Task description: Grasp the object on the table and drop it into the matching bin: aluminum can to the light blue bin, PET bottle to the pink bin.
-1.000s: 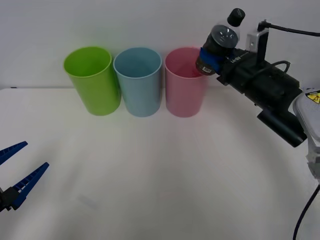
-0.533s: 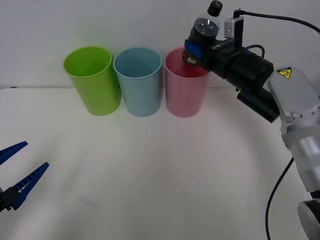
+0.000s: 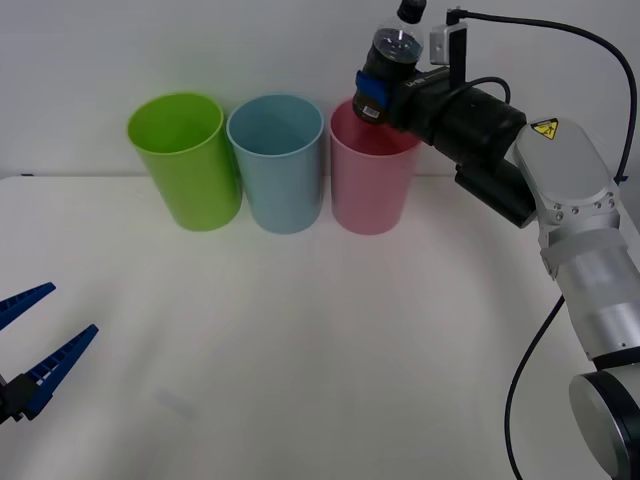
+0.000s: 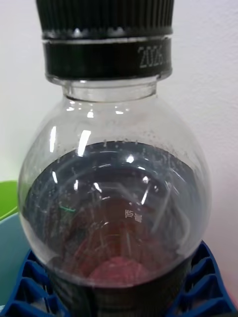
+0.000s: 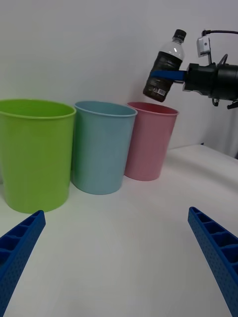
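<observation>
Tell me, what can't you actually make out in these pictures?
- Front view: the pink bin's far rim, hidden behind the bottle and the right end effector.
- Right wrist view: the bottle's lower part, cut off by the edge and covered by the blue fingers.
- Left wrist view: the bins' insides, hidden by their own walls; the left end effector is cut off by the edge.

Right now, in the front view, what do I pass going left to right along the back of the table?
Lime green bin → light blue bin → pink bin, with the right gripper holding the PET bottle above its rim.
</observation>
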Robot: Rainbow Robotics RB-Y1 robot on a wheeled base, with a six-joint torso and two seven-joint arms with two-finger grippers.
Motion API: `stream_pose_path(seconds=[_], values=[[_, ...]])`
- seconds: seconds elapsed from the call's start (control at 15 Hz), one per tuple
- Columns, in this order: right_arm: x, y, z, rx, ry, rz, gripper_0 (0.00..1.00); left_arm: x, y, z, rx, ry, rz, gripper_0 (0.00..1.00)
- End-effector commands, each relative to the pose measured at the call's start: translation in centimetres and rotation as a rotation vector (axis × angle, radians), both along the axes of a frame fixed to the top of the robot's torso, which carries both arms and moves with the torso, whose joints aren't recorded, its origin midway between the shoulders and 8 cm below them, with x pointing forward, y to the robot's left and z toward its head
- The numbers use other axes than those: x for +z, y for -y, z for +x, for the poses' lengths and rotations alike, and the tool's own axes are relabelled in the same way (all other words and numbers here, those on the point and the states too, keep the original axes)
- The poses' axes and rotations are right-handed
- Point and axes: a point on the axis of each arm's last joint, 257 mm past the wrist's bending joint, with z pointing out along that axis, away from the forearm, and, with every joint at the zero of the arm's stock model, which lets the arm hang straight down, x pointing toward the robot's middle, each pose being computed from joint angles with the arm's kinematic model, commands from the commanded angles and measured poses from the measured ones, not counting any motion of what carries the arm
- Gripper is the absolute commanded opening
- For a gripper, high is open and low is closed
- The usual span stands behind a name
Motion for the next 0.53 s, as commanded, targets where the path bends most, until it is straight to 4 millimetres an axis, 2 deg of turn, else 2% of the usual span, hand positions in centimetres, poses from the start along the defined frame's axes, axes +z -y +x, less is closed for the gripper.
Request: stream_pose_path(seconds=[0.07,0.53], values=[[-0.06,0.07,0.0,-0.003,0.006,-0.009,1.0,0.0,0.0,0.0,0.0,0.0,0.0,1.0],[0.17,1.02,0.12,-0.013,0.02,-0.018,1.0,0.0,0.0,0.0,0.0,0.0,0.0,1.0]])
